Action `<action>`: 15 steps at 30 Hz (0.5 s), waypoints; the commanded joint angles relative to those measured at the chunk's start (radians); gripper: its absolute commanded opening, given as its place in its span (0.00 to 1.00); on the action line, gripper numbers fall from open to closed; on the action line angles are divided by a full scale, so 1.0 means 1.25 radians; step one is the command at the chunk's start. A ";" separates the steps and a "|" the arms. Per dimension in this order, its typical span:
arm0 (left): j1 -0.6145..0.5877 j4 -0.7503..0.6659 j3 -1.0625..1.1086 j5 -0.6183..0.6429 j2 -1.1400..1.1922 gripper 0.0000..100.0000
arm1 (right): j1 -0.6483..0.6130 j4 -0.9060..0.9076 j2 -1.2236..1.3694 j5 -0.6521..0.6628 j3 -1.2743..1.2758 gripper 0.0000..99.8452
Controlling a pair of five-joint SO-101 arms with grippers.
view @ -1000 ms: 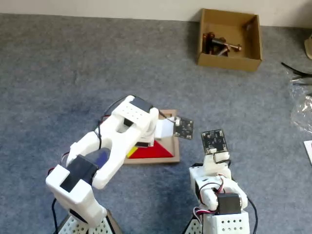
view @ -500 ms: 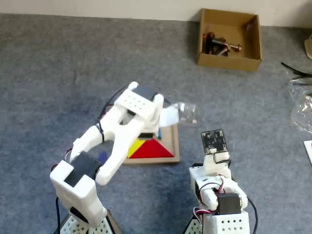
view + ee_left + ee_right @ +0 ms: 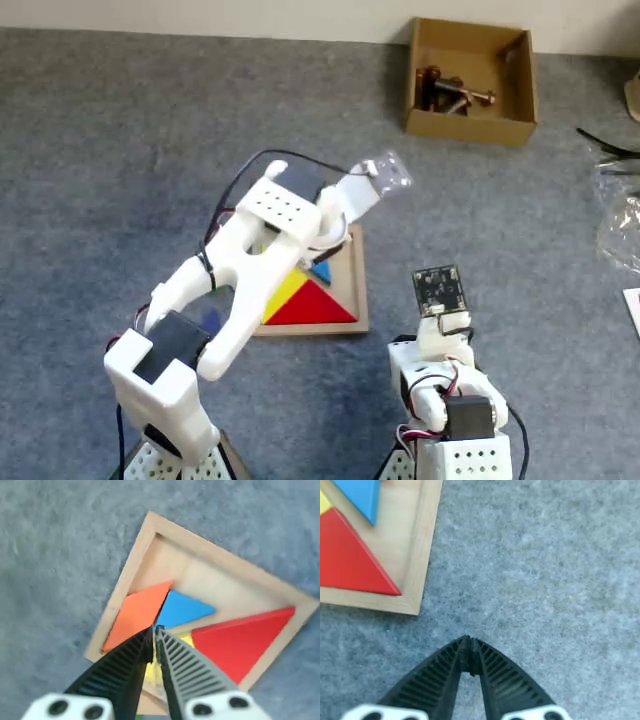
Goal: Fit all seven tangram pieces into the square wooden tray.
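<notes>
Left gripper [image 3: 155,631] pinched together, empty, tips above the tray [image 3: 137,555].
Left wrist view: tips over the orange piece [image 3: 137,615] meeting the blue triangle [image 3: 182,609], red triangle [image 3: 240,640] beside. High view: left arm [image 3: 240,280] covers most of that. Right gripper [image 3: 469,652] closed on nothing, over carpet [image 3: 545,570] near the tray's corner.

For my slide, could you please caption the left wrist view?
Shut left gripper above tray holding orange, blue, yellow, red pieces.

The high view looks down from afar; both wrist views (close, downward) share the tray [image 3: 230,587].
</notes>
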 commanded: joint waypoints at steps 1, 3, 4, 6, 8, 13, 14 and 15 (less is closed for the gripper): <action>0.025 -0.016 0.012 0.086 -0.008 0.03 | -0.008 -0.014 -0.007 -0.006 0.094 0.01; 0.029 -0.016 0.024 0.090 -0.008 0.03 | -0.008 -0.014 -0.007 -0.006 0.094 0.01; 0.031 -0.016 0.026 0.092 -0.008 0.03 | -0.008 -0.014 -0.007 -0.006 0.094 0.01; 0.033 -0.016 0.029 0.092 -0.008 0.03 | -0.008 -0.014 -0.007 -0.006 0.094 0.01; 0.033 -0.016 0.029 0.093 -0.008 0.03 | -0.008 -0.014 -0.007 -0.006 0.094 0.01; 0.031 -0.011 0.030 0.171 -0.008 0.14 | -0.008 -0.014 -0.007 -0.006 0.094 0.01; 0.031 -0.011 0.030 0.200 -0.008 0.17 | -0.008 -0.014 -0.007 -0.006 0.094 0.01; 0.031 -0.011 0.030 0.221 -0.008 0.19 | -0.008 -0.014 -0.007 -0.006 0.094 0.01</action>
